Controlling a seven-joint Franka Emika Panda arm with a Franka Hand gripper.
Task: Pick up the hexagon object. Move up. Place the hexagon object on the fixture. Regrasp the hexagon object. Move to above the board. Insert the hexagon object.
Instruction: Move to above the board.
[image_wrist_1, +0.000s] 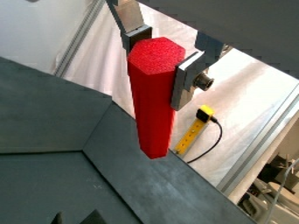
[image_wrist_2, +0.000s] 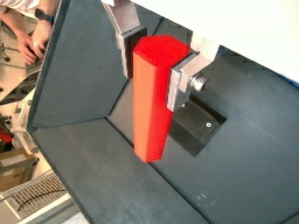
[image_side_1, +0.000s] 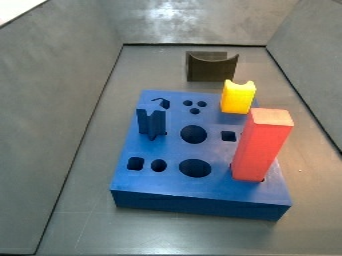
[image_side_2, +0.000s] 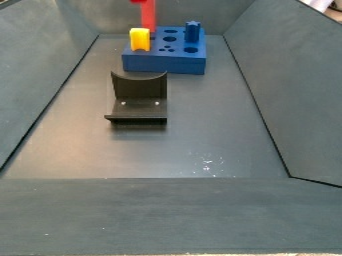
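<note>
clamped between the flat silver fingers of the gripper in both wrist views, hexagon object hanging upright, lifted clear of the dark floor with the fixture just behind it. judged as the carry toward the board, far down the enclosure: best kept vertical and gripped firmly, then lined up over its matching hole before any descent.

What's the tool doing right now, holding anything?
Tool: closed on the red rod, held upright between the fingers in both wrist views, off the floor. The tool itself is not seen in either side view.
</note>
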